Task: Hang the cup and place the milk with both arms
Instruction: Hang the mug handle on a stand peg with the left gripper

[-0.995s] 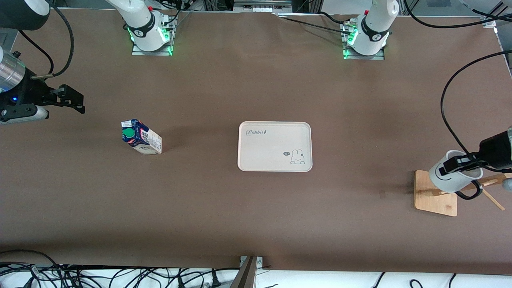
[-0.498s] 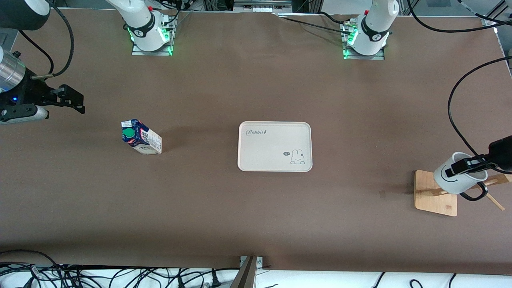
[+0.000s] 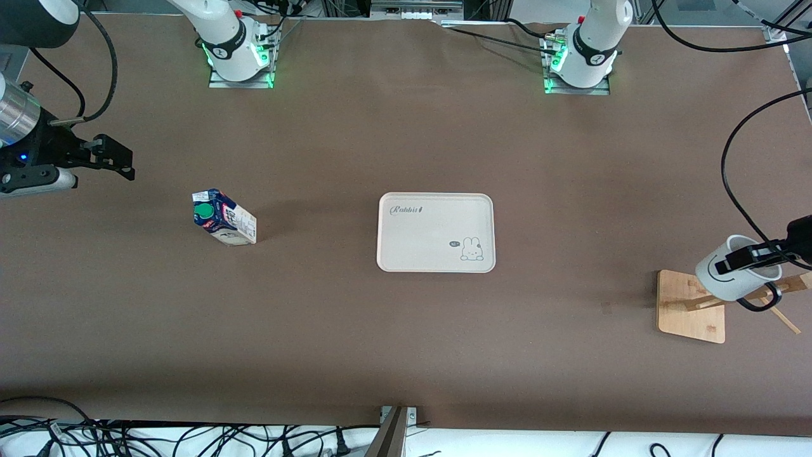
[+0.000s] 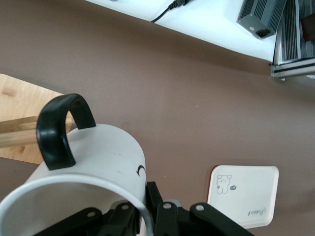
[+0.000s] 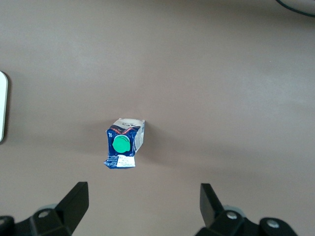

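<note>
My left gripper (image 3: 758, 255) is shut on the rim of the white cup (image 3: 726, 279) and holds it tilted in the air over the wooden rack (image 3: 688, 311). The cup's black handle (image 3: 759, 303) hangs close to a rack peg (image 3: 788, 285). In the left wrist view the cup (image 4: 103, 157) is at the lower left, its handle (image 4: 56, 128) in front of the rack (image 4: 22, 105), with my gripper (image 4: 147, 209) clamped on its wall. The milk (image 3: 223, 219) stands on the table toward the right arm's end. My right gripper (image 3: 117, 162) is open and empty, waiting in the air near that end. The right wrist view shows the milk (image 5: 123, 143) past my open gripper (image 5: 142, 201).
A cream tray (image 3: 412, 247) with a rabbit drawing lies at the table's middle, and it also shows in the left wrist view (image 4: 251, 189). Cables run along the table edge nearest the front camera. A black cable loops over the table above the left gripper.
My left gripper has carried the cup a little farther toward the left arm's end of the table, along the rack peg. The right arm and the milk have not moved.
</note>
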Action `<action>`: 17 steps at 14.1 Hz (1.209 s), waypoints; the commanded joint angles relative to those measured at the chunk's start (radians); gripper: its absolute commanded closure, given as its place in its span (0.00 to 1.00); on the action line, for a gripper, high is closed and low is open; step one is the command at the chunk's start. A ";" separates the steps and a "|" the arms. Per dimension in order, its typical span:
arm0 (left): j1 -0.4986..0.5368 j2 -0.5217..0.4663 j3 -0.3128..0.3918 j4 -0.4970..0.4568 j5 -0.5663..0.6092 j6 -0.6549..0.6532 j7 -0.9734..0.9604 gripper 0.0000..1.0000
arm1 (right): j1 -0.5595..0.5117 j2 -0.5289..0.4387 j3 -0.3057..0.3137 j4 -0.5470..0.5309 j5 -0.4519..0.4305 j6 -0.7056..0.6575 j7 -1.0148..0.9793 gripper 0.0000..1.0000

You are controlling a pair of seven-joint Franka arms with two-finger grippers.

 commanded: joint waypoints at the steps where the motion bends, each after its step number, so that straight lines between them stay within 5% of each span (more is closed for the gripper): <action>1: 0.018 0.002 0.026 0.016 -0.027 -0.043 0.085 1.00 | -0.018 -0.021 0.022 -0.015 -0.010 0.005 0.013 0.00; 4: 0.019 0.002 0.028 0.016 -0.027 -0.047 0.113 1.00 | -0.020 -0.021 0.022 -0.015 -0.010 0.005 0.013 0.00; 5: 0.019 0.004 0.028 0.015 -0.026 -0.047 0.117 0.58 | -0.018 -0.021 0.022 -0.015 -0.010 0.005 0.013 0.00; 6: 0.019 0.001 0.028 0.009 -0.026 -0.050 0.120 0.01 | -0.018 -0.023 0.022 -0.015 -0.010 0.005 0.013 0.00; 9: 0.009 -0.021 0.025 0.016 -0.006 -0.053 0.110 0.00 | -0.018 -0.021 0.022 -0.015 -0.010 0.005 0.013 0.00; 17: -0.085 -0.165 0.028 0.061 0.144 -0.322 0.082 0.00 | -0.018 -0.021 0.022 -0.015 -0.010 0.005 0.013 0.00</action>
